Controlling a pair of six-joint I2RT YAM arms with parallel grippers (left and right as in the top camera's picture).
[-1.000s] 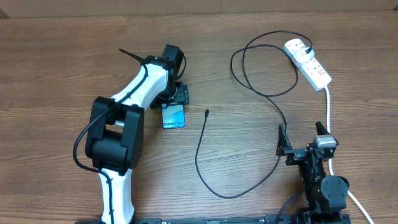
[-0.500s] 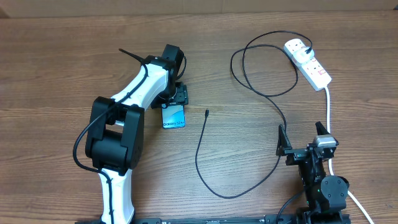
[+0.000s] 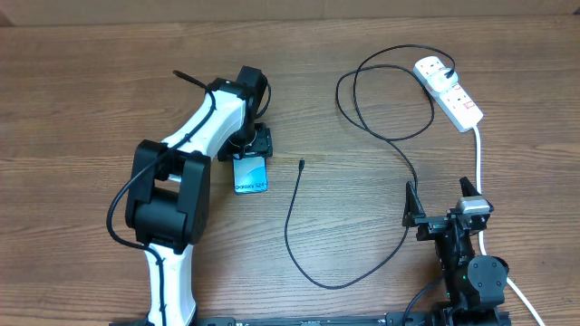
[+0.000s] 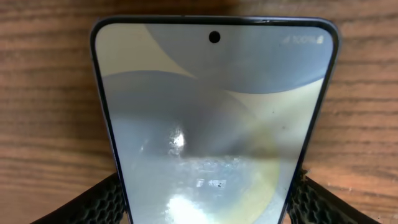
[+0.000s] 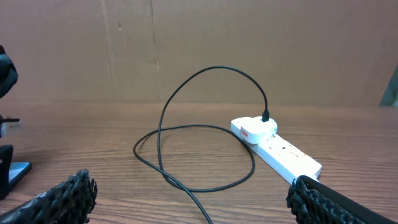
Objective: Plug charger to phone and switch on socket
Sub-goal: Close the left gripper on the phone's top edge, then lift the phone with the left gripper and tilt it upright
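Two pincers in sight: left pincer part open around the phone on the desk; right pincer gaped wide, the socket farther off.

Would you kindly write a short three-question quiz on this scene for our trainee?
1. True or false: the loose tip of the charger is already in the phone.
2. Which tool flanks the phone: A, left tool; B, right tool?
3. What is plugged into the socket?
Key: 1 false; 2 A; 3 the charger's plug end.
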